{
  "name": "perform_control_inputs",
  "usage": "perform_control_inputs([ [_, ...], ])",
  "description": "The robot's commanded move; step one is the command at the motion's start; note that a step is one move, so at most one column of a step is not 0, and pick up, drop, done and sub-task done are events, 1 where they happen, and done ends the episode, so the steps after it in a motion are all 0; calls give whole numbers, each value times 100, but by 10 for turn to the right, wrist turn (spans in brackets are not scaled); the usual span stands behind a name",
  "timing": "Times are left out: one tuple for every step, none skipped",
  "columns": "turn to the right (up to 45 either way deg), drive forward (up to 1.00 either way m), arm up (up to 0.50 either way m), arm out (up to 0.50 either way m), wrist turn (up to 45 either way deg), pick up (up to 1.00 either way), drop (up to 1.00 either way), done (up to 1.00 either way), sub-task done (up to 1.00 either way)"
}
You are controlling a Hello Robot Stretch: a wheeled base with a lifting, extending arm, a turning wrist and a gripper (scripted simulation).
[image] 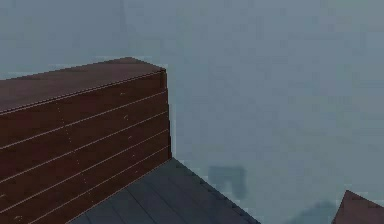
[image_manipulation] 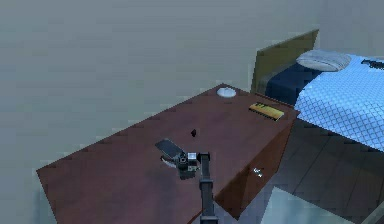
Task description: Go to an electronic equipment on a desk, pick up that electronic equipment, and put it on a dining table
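The brown surface (image_manipulation: 110, 180) has open floor (image_manipulation: 320, 172) along its right edge, then the bed (image_manipulation: 350, 100). The tool (image_manipulation: 183, 160) is at the middle of the surface, by a small grey flat thing (image_manipulation: 167, 149); I cannot tell if it is apart, together or holding anything. A yellow thing (image_manipulation: 266, 110) and a white round thing (image_manipulation: 227, 92) lie far right. Ahead, a wooden cabinet (image: 90, 130) blocks the left.

No text, label or number readable, brown desk (image_manipulation: 120, 170) top plain, small yellow item (image_manipulation: 266, 110) on it too small to read, plank-faced wooden cabinet (image: 80, 130) unmarked
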Motion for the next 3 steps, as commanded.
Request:
perform_control_inputs([
  [0, 0, 10, 0, 0, 0, 0, 0, 0],
  [0, 0, 32, 0, 0, 0, 0, 0, 0],
  [0, 0, 0, 0, -450, 0, 0, 0, 0],
])
